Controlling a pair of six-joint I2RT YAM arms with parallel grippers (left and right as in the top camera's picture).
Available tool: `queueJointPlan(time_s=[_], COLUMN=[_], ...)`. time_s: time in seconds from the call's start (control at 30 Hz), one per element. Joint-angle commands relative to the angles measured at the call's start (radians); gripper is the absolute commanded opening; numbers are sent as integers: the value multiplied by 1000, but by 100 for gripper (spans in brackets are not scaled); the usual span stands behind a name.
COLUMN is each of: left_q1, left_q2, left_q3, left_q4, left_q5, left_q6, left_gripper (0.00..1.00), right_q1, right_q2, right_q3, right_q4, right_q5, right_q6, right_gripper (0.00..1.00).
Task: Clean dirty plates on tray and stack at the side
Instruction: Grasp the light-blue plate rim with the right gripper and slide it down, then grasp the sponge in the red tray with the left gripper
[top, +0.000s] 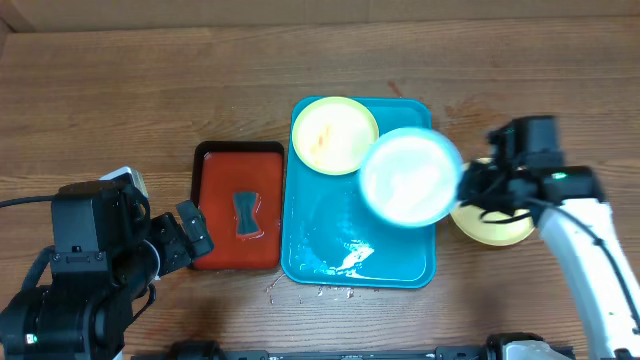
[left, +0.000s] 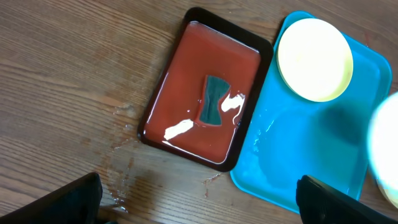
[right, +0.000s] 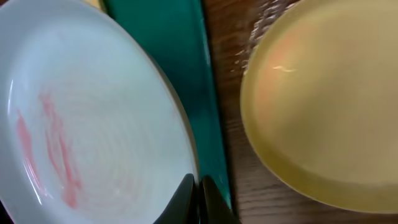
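My right fingers (right: 186, 200) are pressed together on the rim of the white plate (top: 408, 177), pinching its edge. The plate sits over the right side of the blue tray (top: 318, 245) and overhangs the tray's right rim. From overhead it looks blurred and raised off the tray floor. In the right wrist view its inner face carries pale red smears on the left half.

A yellow plate (top: 333, 134) lies flat in the far left corner of the tray, with a faint orange mark on it. The second yellow plate (top: 492, 230) rests on the table (top: 120, 90) just to the right of the tray, partly under my right arm. Up close it has a faint orange tint.

The near end of the tray is bare and shiny with wet patches. A few specks lie on the table by its front edge.

My left fingers (left: 74, 202) are spread wide and hold nothing. They hang over the table by the near left corner of the red tray (top: 212, 180). That tray lies just left of the blue one, holds a glossy film of liquid, and has a dark pad (top: 245, 212) in its middle.
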Motion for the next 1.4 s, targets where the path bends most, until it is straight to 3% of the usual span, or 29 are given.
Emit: queueJointPlan(time_s=[0.0,0.13,0.3,0.37,0.43,0.63,0.83,0.97,1.1,1.23,1.37], left_q1=[5,5,5,5,5,5,3,3,3,-15,-73], left_q2=[-2,-2,-2,-2,-2,-2,22,72,173,319,471], left_q3=[12,12,12,12,12,12,-85,-266,-426,-521,-529], left_q4=[3,3,3,14,35,57,83,178,317,472,581], left_q5=[-13,-13,-13,-13,-10,2,137,124,136,187,184], left_q6=[26,26,26,26,26,11,38,109,108,116,116], left_gripper=[100,100,100,100,100,100,100,85,50,48,52], right_q1=[117,241,272,269,269,269,270,270,270,270,270], right_q2=[13,43,99,101,97,10,-109,-130,-127,-127,-127], right_q3=[-104,-230,-269,-266,-246,-137,-108,-108,-108,-109,-109], right_q4=[62,244,397,427,420,306,264,232,202,191,191], right_q5=[-6,124,158,154,139,146,132,130,132,132,134], right_q6=[-3,7,64,102,110,106,107,107,107,107,107], right_gripper=[4,4,4,10,30,31,31,34,36,36,36])
